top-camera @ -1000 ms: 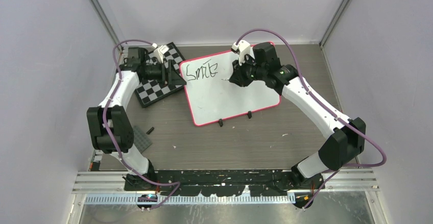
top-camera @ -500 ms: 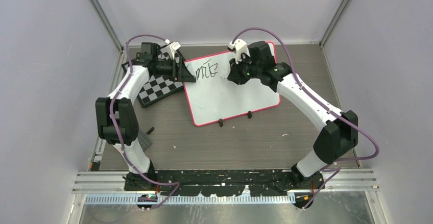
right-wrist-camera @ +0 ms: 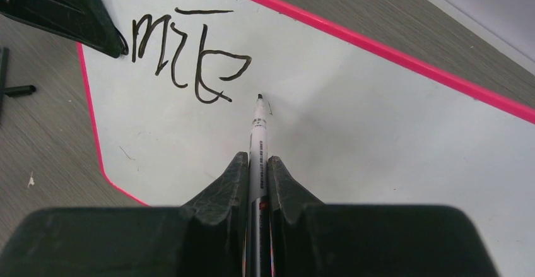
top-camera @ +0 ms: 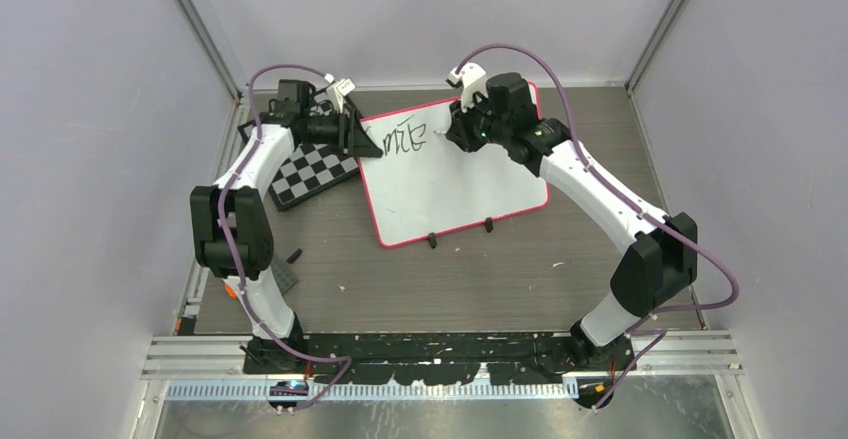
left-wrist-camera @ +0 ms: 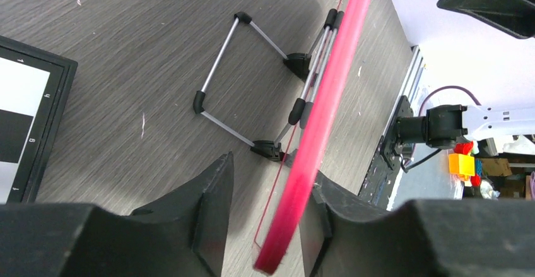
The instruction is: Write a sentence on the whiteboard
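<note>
The whiteboard (top-camera: pixel 455 184) with its pink-red frame stands tilted at the table's middle back. The black word "mile" (top-camera: pixel 405 141) shows on it, and its first letter is hidden behind my left gripper (top-camera: pixel 352 137). In the left wrist view the left gripper (left-wrist-camera: pixel 268 182) is open around the board's pink frame edge (left-wrist-camera: pixel 318 125). The frame lies against the right finger and is apart from the left one. My right gripper (right-wrist-camera: pixel 257 158) is shut on a marker (right-wrist-camera: pixel 257 132). Its tip is at the board just right of the written word (right-wrist-camera: pixel 189 56).
A black-and-white chessboard (top-camera: pixel 310 171) lies left of the whiteboard, partly under it, and shows in the left wrist view (left-wrist-camera: pixel 25 119). The board's wire stand (left-wrist-camera: pixel 252 81) rests behind it. A dark grey plate (top-camera: pixel 280 274) and a small black piece (top-camera: pixel 295 255) lie front left.
My left gripper moved right from over the chessboard to the whiteboard's upper left edge and now covers the first letter. My right gripper with the marker shifted slightly away from me.
</note>
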Controlling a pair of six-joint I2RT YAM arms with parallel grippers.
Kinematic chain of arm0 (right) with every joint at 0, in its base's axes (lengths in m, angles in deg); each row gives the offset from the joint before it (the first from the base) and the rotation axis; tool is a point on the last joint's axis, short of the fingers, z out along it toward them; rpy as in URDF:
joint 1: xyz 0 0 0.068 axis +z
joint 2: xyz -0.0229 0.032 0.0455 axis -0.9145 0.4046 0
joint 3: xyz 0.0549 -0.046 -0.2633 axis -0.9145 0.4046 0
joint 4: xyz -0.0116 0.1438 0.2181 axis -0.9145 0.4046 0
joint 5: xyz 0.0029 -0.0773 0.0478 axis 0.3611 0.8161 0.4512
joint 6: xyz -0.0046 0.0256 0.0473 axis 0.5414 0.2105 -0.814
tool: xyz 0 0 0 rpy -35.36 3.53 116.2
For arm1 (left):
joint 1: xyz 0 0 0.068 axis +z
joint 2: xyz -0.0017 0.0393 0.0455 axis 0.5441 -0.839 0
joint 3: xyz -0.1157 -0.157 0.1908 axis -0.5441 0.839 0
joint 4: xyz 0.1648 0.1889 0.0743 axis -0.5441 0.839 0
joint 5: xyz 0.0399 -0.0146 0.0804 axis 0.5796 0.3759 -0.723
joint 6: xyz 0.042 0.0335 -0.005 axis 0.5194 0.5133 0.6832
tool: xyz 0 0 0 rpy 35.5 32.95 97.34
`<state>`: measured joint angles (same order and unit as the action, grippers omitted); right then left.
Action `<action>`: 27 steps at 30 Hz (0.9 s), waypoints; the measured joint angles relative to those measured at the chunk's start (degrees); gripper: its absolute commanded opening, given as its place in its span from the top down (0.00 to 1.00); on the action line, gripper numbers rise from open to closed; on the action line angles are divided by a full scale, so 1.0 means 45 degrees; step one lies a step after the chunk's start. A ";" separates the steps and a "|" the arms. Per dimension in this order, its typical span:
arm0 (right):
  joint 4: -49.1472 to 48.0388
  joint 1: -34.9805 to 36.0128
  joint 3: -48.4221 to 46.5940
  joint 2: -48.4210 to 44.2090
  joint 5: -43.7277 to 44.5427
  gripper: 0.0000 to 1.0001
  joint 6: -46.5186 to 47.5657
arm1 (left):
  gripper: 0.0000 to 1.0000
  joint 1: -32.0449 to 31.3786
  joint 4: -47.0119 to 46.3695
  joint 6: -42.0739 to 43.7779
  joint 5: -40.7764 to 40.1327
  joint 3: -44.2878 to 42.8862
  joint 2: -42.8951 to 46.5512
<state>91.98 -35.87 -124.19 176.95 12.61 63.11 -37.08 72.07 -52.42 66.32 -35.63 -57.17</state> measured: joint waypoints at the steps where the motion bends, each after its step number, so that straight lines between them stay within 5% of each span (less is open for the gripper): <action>1: -0.0015 0.0000 -0.0049 0.0029 0.0034 1.00 0.0005 | 0.62 0.0000 0.0005 -0.0005 0.0005 -0.0044 -0.0039; 27: 0.0787 0.0019 -0.0539 0.0437 -0.0602 1.00 0.0233 | 0.86 -0.0063 0.0364 0.0359 0.0243 -0.0379 -0.0097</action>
<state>95.52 -35.78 -126.61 178.91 9.90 64.16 -37.37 73.70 -50.80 67.41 -37.34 -57.61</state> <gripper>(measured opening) 0.186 0.255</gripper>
